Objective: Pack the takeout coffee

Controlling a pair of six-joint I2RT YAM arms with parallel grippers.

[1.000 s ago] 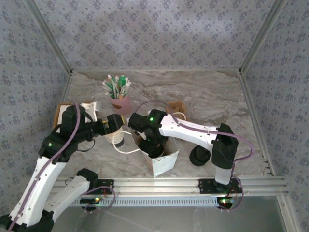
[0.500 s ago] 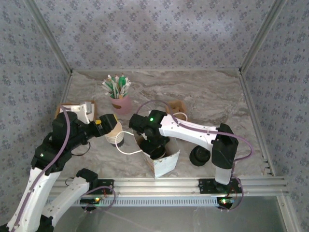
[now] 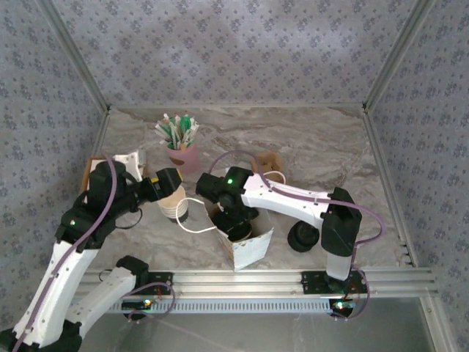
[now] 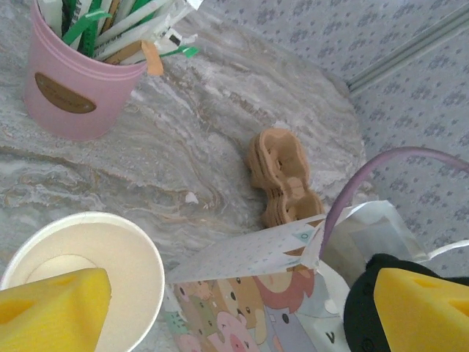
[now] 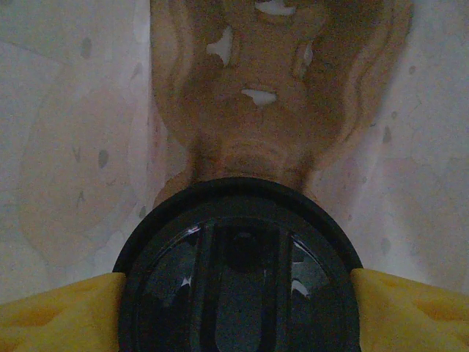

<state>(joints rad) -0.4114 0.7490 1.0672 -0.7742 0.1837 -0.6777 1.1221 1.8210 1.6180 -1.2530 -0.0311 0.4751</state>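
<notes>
Right arm (image 3: 293, 202) folds down into a white cartoon-printed paper bag (image 3: 253, 249), right gripper (image 5: 238, 315) clamped on the takeout coffee (image 5: 238, 293) under its round black plastic lid (image 5: 238, 242), bag walls close around. Left gripper (image 3: 170, 183) hovers spread wide and empty above nested white paper cups (image 3: 174, 207) beside the bag.

Overhead cam: soft, even light from above, low contrast, slight haze. Arms cast only faint, fuzzy shadows on the marble tabletop (image 3: 315, 147); no glare. Green LEDs (image 3: 230, 180) glow on the arms. Left wrist cam: bright, daylit look. Pink cup (image 4: 69, 95) and tabletop crisp, left gripper's yellow pads (image 4: 51, 312) soft at btm corners. Right wrist cam: dim, warm, murky w/ grain. Small glints on black lid (image 5: 238, 271), cardboard cup carrier (image 5: 275, 81) behind it out of focus, right gripper's pads (image 5: 51, 312) blurred at frame edges.
</notes>
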